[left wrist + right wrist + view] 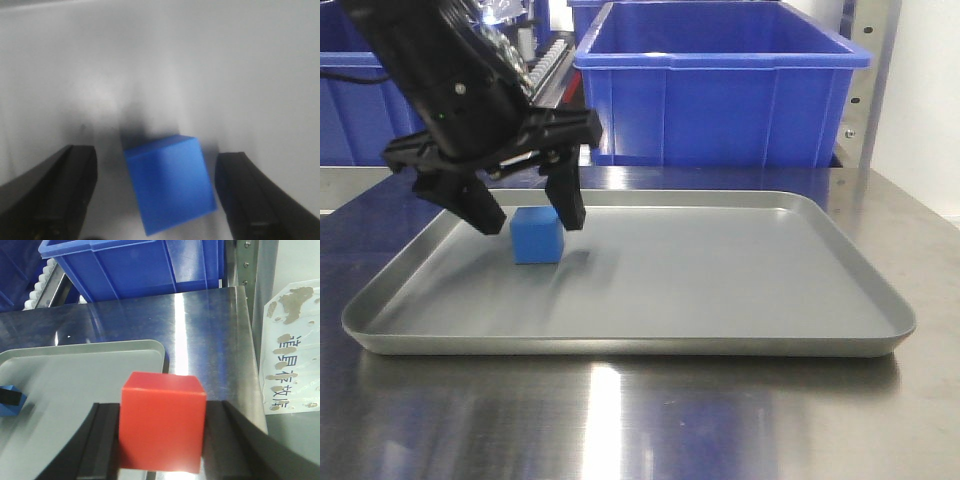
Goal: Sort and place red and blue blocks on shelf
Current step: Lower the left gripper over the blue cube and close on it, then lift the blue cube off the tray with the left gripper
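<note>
Steel tabletop (620, 420) fills the foreground, and two large blue bins (720, 90) stand behind it on the shelf, whose white roller tracks (552, 55) show between them and whose metal upright (860, 80) stands at the far right. A shallow grey tray (740, 270) with rounded corners lies flat on the tabletop and covers most of its width. A strip of bare steel shows in front of it and to its right.

The left gripper (532, 220) hangs over the tray's left rear part, tilted downward, with its jaws spread wide. The blue block (536, 240) sits on the tray floor between the two black fingers (65, 195). In the left wrist view a gap shows on each side of it, so neither finger touches it. As a cube it has no long axis; its faces are turned slightly off square to the fingers. Open tray floor stretches to its right and front, and the tray's rear rim is near behind it.

The right gripper (162, 440) is clamped on the red block (162, 425), a finger pressed against each side face. The block is held with its top face level, and its front face is towards the camera. Below and beyond it lie the tray's right rear corner (150, 347) and the bare steel beside that. How high it is held cannot be told.
</note>
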Tool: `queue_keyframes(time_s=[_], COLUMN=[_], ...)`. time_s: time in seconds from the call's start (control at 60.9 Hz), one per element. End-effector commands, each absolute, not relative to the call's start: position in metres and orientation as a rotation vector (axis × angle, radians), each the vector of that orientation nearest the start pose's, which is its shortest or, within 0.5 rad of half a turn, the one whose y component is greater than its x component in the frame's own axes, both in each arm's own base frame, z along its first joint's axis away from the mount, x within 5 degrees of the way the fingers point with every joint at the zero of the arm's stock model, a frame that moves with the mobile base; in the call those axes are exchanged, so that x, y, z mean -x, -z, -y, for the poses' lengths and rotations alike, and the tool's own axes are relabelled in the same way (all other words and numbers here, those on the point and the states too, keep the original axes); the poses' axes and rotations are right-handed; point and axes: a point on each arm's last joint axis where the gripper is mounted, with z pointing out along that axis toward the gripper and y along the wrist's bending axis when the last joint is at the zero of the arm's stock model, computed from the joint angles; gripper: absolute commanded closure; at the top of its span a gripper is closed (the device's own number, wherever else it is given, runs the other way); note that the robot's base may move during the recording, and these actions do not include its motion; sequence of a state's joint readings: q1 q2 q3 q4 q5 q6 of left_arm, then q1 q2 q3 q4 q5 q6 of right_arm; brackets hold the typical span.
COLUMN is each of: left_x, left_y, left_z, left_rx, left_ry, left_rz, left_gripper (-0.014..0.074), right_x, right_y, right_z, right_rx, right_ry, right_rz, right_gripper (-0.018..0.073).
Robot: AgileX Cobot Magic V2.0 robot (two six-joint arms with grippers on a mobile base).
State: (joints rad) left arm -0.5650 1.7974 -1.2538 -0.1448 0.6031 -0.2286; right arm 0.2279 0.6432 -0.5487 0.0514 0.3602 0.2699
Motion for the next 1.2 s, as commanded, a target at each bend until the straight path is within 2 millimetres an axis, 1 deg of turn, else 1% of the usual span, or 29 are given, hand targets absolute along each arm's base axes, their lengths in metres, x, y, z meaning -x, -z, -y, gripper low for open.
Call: queue_keyframes(time_s=[0.0,0.328,0.427,0.46,0.558,0.575,0.624,0.657,0.723,0.87,0.969,1.1,1.183], left_x=[-0.319,-0.321,-0.321,-0.321,-0.321,-0.321,-0.32,-0.319,-0.319,-0.317,-0.315,-0.314,-0.311], left_y=[-0.243,-0.233,-0.232,-0.232,-0.232,-0.232,-0.231,-0.231,-0.231,-0.24,-0.254,-0.278,-0.298], left_z=[0.215,0.216,0.216,0.216,0.216,0.216,0.216,0.216,0.216,0.214,0.21,0.195,0.182], left_rx=[-0.288,-0.289,-0.289,-0.289,-0.286,-0.284,-0.287,-0.288,-0.288,-0.294,-0.295,-0.275,-0.255], left_ry=[0.47,0.459,0.458,0.458,0.46,0.462,0.458,0.456,0.456,0.459,0.465,0.456,0.452], left_rz=[-2.573,-2.599,-2.601,-2.601,-2.61,-2.613,-2.624,-2.629,-2.631,-2.603,-2.559,-2.488,-2.432], left_gripper=[0.0047,0.0049,0.0075,0.0106,0.0253,0.0284,0.042,0.0496,0.0455,0.0471,0.0471,0.0471,0.0471], right_x=[-0.131,-0.131,-0.131,-0.131,-0.131,-0.131,-0.131,-0.131,-0.131,-0.131,-0.131,-0.131,-0.131], right_y=[-0.329,-0.329,-0.329,-0.329,-0.329,-0.329,-0.329,-0.329,-0.329,-0.329,-0.329,-0.329,-0.329], right_z=[-0.031,-0.031,-0.031,-0.031,-0.031,-0.031,-0.031,-0.031,-0.031,-0.031,-0.031,-0.031,-0.031], right_rx=[-0.075,-0.075,-0.075,-0.075,-0.075,-0.075,-0.075,-0.075,-0.075,-0.075,-0.075,-0.075,-0.075], right_ry=[-0.393,-0.393,-0.393,-0.393,-0.393,-0.393,-0.393,-0.393,-0.393,-0.393,-0.393,-0.393,-0.393], right_rz=[-1.831,-1.831,-1.831,-1.831,-1.831,-1.831,-1.831,-1.831,-1.831,-1.831,-1.831,-1.831,-1.831], right_gripper=[0.0496,0.0496,0.0496,0.0496,0.0496,0.0496,0.0496,0.0496,0.0496,0.0496,0.0496,0.0496,0.0496])
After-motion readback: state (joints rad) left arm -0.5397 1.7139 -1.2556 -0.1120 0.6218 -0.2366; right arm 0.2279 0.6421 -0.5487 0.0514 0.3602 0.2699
